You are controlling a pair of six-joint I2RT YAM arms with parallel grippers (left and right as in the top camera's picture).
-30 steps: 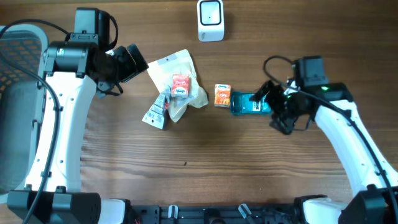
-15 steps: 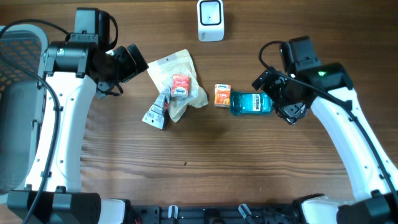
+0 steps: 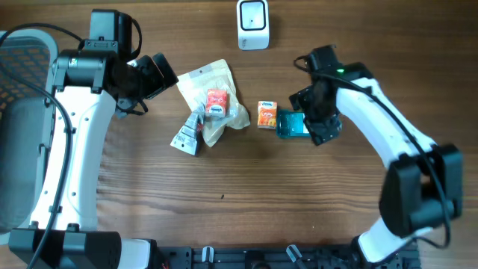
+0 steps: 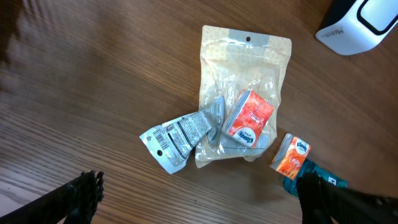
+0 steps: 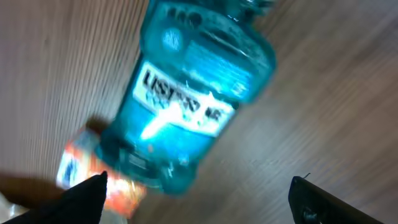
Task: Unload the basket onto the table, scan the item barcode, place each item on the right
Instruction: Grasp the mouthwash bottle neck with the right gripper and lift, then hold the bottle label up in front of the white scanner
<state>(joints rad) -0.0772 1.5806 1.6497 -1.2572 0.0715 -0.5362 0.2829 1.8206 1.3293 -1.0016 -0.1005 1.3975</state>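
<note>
Mouthwash bottle lies edge-to-edge with tissue pack — right gripper above, 2 fingers spread.

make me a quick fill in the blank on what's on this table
The blue mouthwash bottle lies on its ____.
The orange tissue pack sits between the clear pouch and the ____.
The white scanner stands near the ____ edge of the overhead view.
The ____ arm's open end effector hovers over the bottle.
Missing words: side; bottle; top; right.
</note>
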